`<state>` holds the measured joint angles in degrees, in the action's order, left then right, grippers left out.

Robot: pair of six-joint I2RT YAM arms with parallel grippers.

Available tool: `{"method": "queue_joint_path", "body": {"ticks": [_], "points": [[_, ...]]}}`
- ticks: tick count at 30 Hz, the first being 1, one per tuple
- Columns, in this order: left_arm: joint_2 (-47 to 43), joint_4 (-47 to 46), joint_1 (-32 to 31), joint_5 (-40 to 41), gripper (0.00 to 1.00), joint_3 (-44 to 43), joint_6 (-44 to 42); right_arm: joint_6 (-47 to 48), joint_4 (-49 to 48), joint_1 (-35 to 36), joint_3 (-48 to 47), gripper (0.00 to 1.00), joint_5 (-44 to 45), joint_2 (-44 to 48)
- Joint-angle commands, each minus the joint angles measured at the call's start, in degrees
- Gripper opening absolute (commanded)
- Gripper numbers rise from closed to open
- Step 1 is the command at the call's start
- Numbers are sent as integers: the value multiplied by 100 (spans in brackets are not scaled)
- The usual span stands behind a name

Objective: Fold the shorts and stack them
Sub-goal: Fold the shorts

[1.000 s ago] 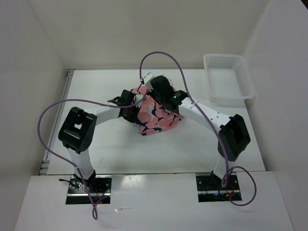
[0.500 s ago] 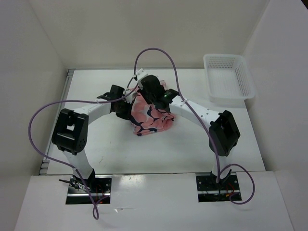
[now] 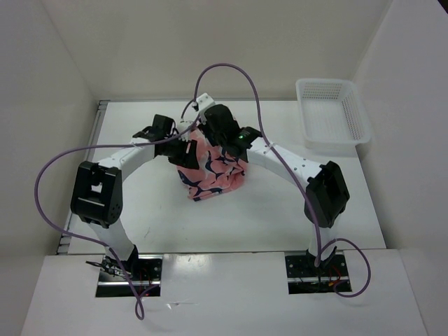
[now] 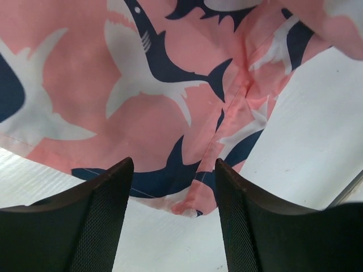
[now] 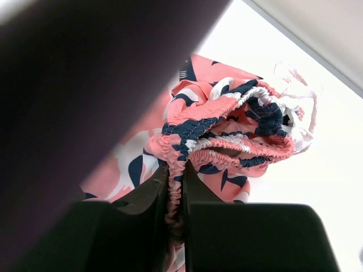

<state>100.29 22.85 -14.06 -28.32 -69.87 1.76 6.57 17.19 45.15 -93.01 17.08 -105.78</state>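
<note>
Right claw (image 5: 176, 170) is clenched on the shorts (image 3: 213, 175). Its two dark fingers (image 5: 147, 195) pinch together on the gathered elastic waistband (image 5: 227, 122), which bunches into ruffled folds just past the tips on my wrist feed. Left claw (image 4: 173, 165) is released: its black fingers (image 4: 108, 215), faced with a fine mesh-textured pad, stand apart with nothing between them, and through the gap I see a leg hem and white tabletop. The cloth is soft, thin and coral-pink, printed with navy and white sharks, with a stitched seam running down to the hem. It hangs from the right claw as a loose, crumpled bundle; from overhead I cannot tell whether its lower edge rests on the table (image 3: 140, 210) or hangs just above it. That bundle sits well to the left of the basket (image 3: 332, 115) and a little nearer the arm bases than it. The basket is a rigid rectangular tray of white plastic with perforated walls, standing at the far right corner. The left claw is close beside the shorts on the side facing away from the basket, while the right arm reaches in from the basket's side. Bare matte white table lies between shorts and basket, with a broader stretch nearer the bases. Plain white walls (image 3: 210, 42) close off the table behind the basket and to its right. One purple cable (image 3: 231, 68) arcs high over the shorts.
</note>
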Motion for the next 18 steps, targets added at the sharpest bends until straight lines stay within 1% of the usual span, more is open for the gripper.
{"method": "queue_joint_path", "body": {"ticks": [1, 2, 3, 4, 7, 9, 12, 13, 17, 18], "points": [[-133, -97, 9, 18, 67, -448, -176, 152, -154, 47, -138, 0, 182, 171], [-80, 25, 9, 115, 67, -449, -176, 152, -155, 47, -138, 0, 182, 232], [-2, 131, 9, 438, 67, -449, -176, 204, -155, 47, -138, 0, 182, 233], [-1, 245, 9, 589, 67, -449, -176, 274, -155, 47, -138, 0, 182, 233], [253, 920, 9, 1012, 67, -449, -176, 344, -207, 47, -138, 0, 234, 286], [316, 993, 9, 1012, 67, -449, -176, 415, -260, 47, -138, 0, 304, 286], [17, 782, 62, 706, 67, -379, -176, 486, -313, 47, -138, 0, 305, 286], [17, 721, 62, 652, 67, -544, -176, 486, -313, 47, -138, 0, 305, 286], [17, 922, 115, 564, 72, -598, -176, 547, -374, 47, -85, 0, 418, 347], [-53, 975, 175, 564, 72, -546, -176, 547, -374, 47, -85, 0, 419, 347]]}}
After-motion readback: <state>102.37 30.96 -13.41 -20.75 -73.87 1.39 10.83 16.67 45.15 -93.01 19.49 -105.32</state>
